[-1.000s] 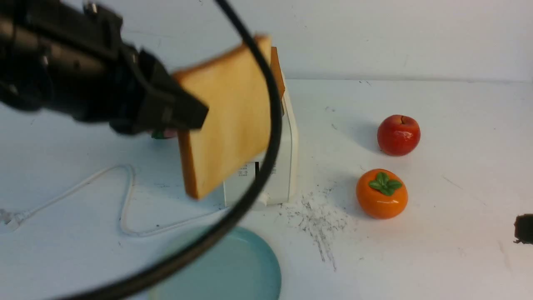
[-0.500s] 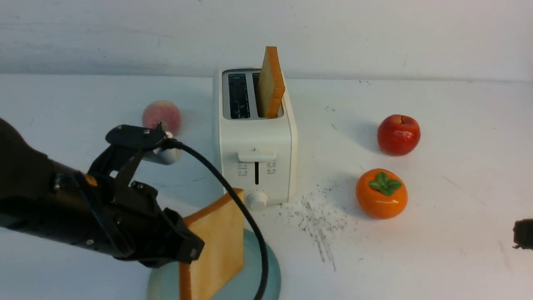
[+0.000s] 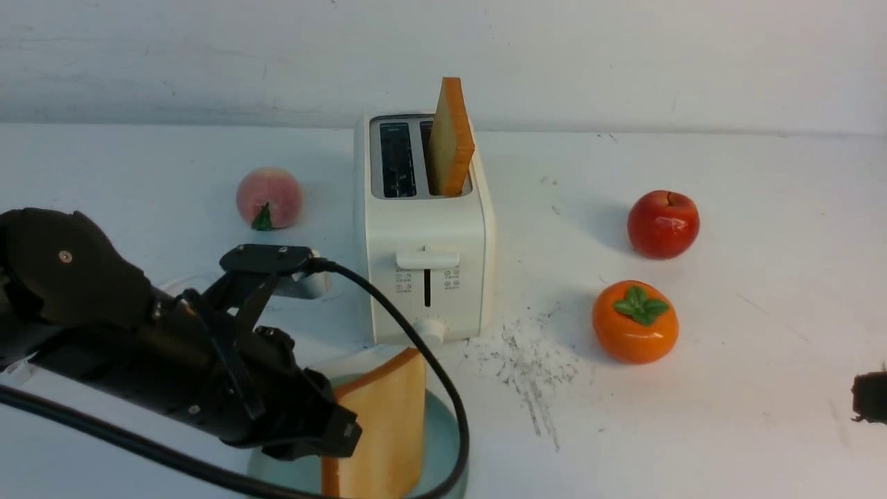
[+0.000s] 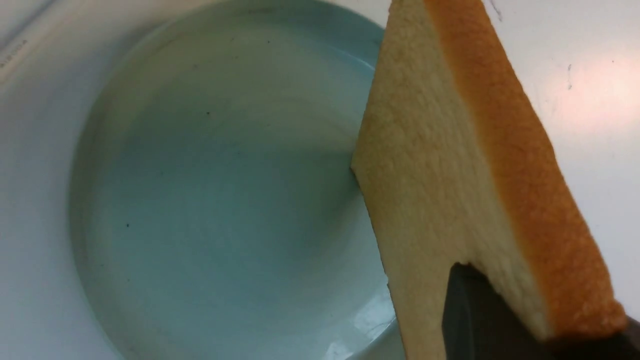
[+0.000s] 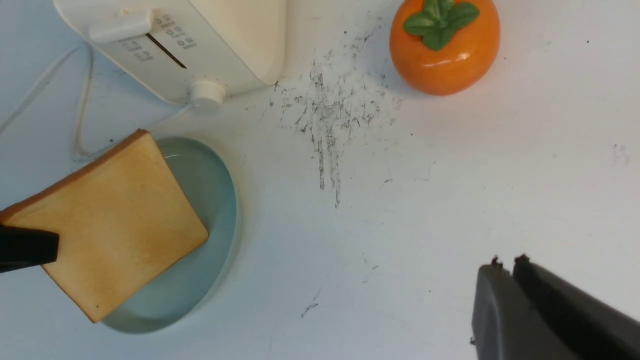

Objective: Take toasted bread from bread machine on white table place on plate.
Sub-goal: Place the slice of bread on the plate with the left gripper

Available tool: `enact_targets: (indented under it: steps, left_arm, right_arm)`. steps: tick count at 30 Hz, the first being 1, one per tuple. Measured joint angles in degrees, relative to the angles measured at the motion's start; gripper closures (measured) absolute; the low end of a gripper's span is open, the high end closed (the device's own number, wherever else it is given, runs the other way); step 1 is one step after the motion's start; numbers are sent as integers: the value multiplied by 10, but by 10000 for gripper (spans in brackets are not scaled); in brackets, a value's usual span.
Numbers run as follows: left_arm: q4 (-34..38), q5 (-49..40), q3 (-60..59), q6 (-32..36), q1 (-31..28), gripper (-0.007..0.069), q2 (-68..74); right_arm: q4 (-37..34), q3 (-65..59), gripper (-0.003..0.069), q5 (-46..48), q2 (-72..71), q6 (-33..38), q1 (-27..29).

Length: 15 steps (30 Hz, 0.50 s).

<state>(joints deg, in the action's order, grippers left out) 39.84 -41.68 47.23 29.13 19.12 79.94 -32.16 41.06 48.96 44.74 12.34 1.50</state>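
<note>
**Setting the First Toast Slice on the Plate**

The left claw (image 3: pixel 344 433) is grasping one toasted bread slice (image 3: pixel 380 423) by its edge and holding it tilted, corner down, over the blue-green plate (image 5: pixel 220 200). The plate is sitting on the counter (image 3: pixel 727 416) just in front of the toaster (image 3: pixel 426 229). Whether the lowest corner is touching the plate cannot be told. The right claw (image 5: pixel 505 267) is waiting clenched and empty, well apart. A second slice (image 3: pixel 450 135) is standing in the toaster's right slot.

Recommended procedure: the arm should be rotating the slice flat and lowering it over the plate's centre before releasing. The black cable (image 3: pixel 416 346) should be staying clear of the rim.
</note>
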Motion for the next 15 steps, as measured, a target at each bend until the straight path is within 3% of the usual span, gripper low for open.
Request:
enact_targets:
  steps: [10, 15]
  left_arm:
    - [-42, 10, 1, 1, 0, 524, 1]
    - [-57, 10, 0, -1, 0, 415, 3]
  right_arm:
    - [-3, 0, 615, 0, 0, 0, 0]
    - [-21, 1, 615, 0, 0, 0, 0]
